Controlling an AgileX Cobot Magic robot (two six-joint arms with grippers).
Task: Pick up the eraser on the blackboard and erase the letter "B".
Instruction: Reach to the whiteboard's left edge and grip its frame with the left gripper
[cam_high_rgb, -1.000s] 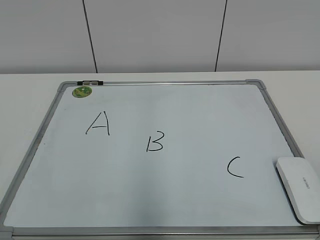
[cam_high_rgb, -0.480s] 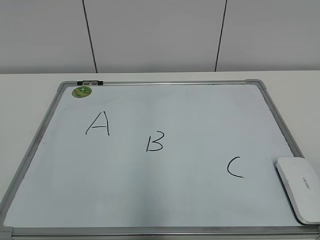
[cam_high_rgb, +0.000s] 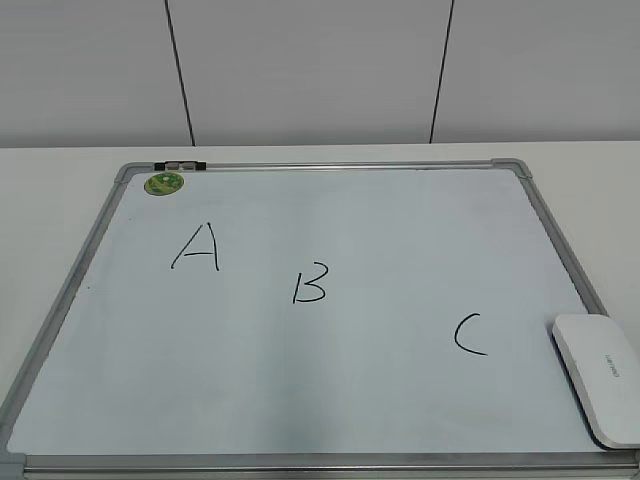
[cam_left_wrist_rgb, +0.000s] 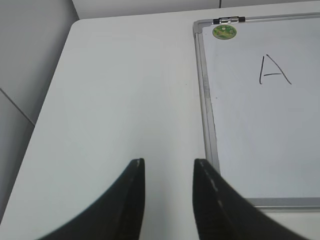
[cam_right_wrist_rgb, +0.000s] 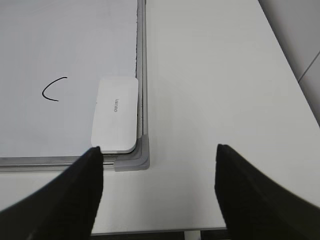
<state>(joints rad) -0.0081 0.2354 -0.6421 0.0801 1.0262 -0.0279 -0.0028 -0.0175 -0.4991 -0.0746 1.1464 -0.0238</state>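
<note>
The blackboard is a white board in a grey frame, flat on the table. The black letter "B" is near its middle, between an "A" and a "C". The white eraser lies in the board's near right corner and also shows in the right wrist view. My right gripper is open and empty, above the table just off that corner, short of the eraser. My left gripper is open and empty, over bare table by the board's left frame. Neither gripper shows in the exterior view.
A round green magnet and a small black-and-silver clip sit at the board's far left corner. A grey corner piece is just below the eraser. The table's near edge is close under my right gripper. A panelled wall stands behind.
</note>
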